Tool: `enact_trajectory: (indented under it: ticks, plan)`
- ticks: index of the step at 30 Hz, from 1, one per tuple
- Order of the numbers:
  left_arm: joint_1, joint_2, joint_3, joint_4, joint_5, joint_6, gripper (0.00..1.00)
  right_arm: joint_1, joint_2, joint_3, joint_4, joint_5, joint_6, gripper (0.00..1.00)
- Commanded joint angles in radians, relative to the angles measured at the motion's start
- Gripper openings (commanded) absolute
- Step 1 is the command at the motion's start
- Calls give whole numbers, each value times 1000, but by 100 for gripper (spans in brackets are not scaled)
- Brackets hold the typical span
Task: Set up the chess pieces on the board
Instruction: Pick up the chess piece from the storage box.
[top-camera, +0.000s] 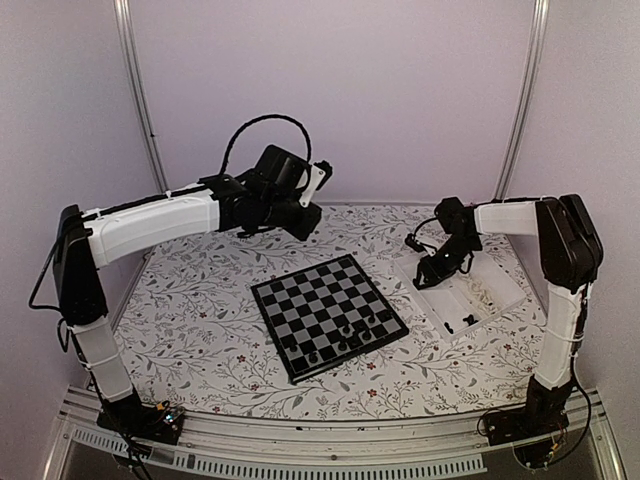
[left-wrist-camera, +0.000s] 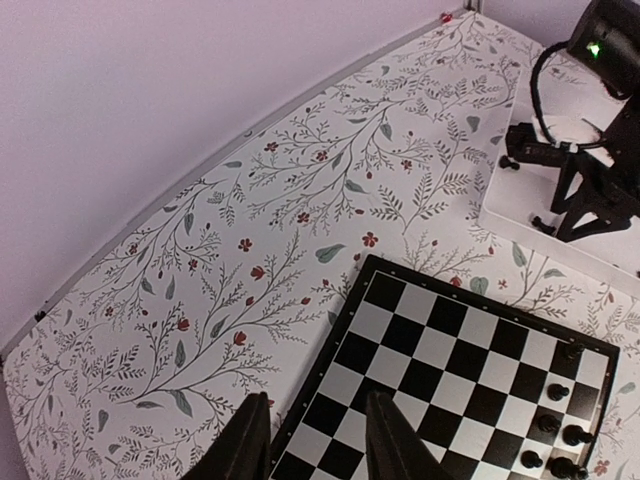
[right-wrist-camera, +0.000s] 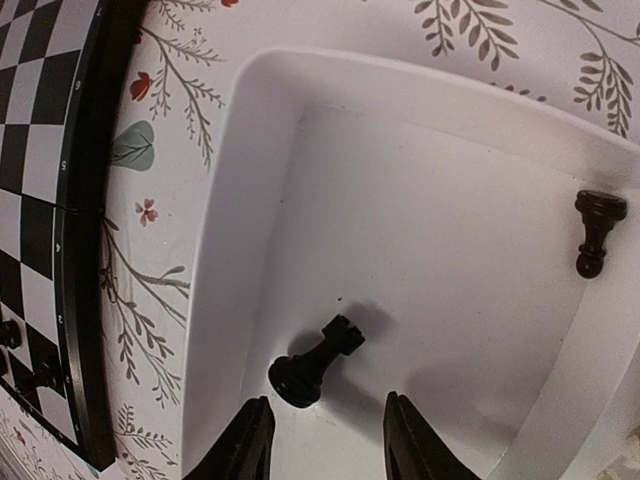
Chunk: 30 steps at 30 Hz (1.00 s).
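Note:
The board (top-camera: 328, 315) lies mid-table, and several black chess pieces (top-camera: 352, 335) stand near its right corner. My left gripper (top-camera: 305, 218) hangs high over the board's far-left edge. In the left wrist view it (left-wrist-camera: 315, 400) is open and holds nothing, straddling the border of the board (left-wrist-camera: 470, 350). My right gripper (top-camera: 432, 272) reaches down into the white tray (top-camera: 495, 290). In the right wrist view it (right-wrist-camera: 328, 400) is open. A black rook (right-wrist-camera: 315, 365) lies tilted on the tray floor just ahead of the fingertips, untouched. Some cream-white pieces show in the tray.
A second black piece (right-wrist-camera: 592, 232) lies against the tray's far wall (right-wrist-camera: 240, 250). Two more dark pieces (top-camera: 468, 320) sit at the tray's near end. A floral cloth (top-camera: 200, 320) covers the table. Metal poles (top-camera: 140, 100) and the back wall stand behind.

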Motion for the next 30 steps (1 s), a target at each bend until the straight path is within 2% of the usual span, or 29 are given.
enact_trajectory:
  ticks: [1,8,16,21,27,30]
  plan:
    - [0,0,17,-5,-34,2,34,25,44,44,-24,0,12,41]
    - [-1,7,22,-12,-12,2,34,44,81,74,-27,52,25,41]
    - [-3,19,33,-31,-1,2,34,43,75,32,-16,129,25,36]
    - [-4,27,37,-38,3,2,34,41,49,11,-5,130,18,27]
    - [-7,46,55,-63,6,2,34,37,46,-6,-2,141,16,25]
    - [-7,49,53,-62,8,2,34,26,37,-20,3,141,13,17]
